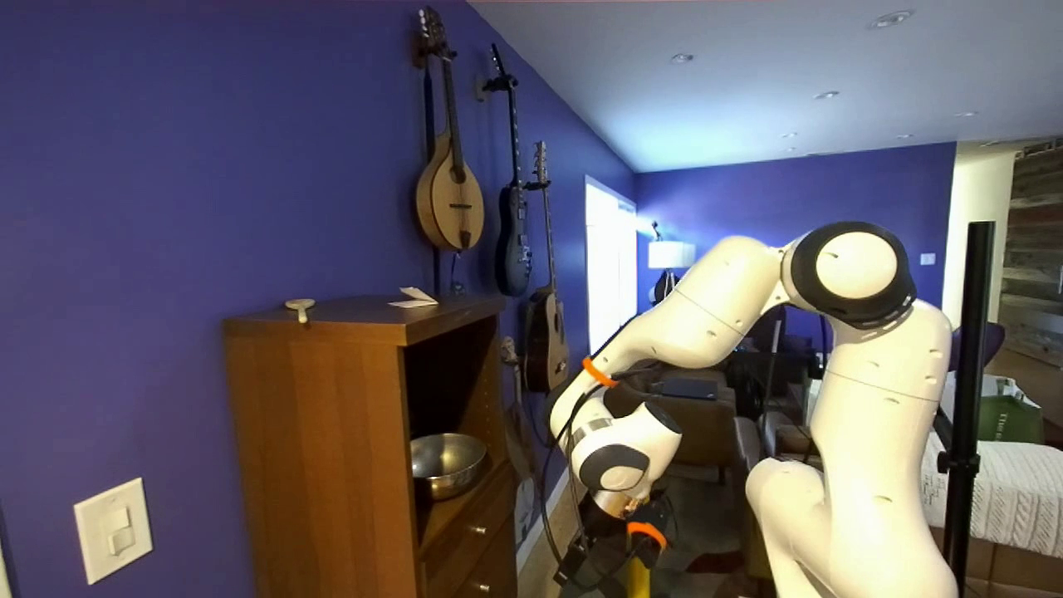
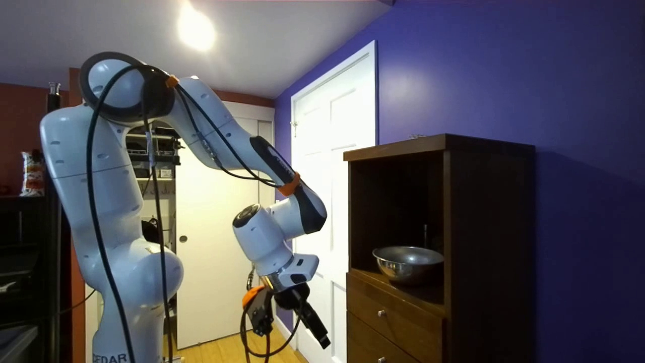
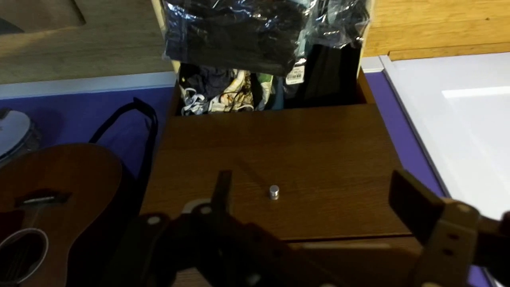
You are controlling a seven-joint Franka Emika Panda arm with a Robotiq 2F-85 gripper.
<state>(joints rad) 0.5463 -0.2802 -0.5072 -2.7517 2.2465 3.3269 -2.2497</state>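
Brown drawer front (image 3: 318,147) likely risked scratches, since the gripper (image 3: 312,187), spread wide and empty, stood off-centre from the knob (image 3: 274,192).

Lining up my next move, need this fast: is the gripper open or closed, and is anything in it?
Gripper: open, holding nothing; in the wrist view, the silver drawer knob shows between its spread fingers.

This is a home! Past the jaws, an open drawer (image 3: 175,65) crammed with clothes (image 3: 239,89); an acoustic guitar (image 3: 85,171) to one side of the jaws, a white panelled door (image 3: 470,127) to the other; higher than the jaws hangs an electric guitar (image 1: 513,237), and well beyond shows a white-shaded lamp (image 1: 671,254).
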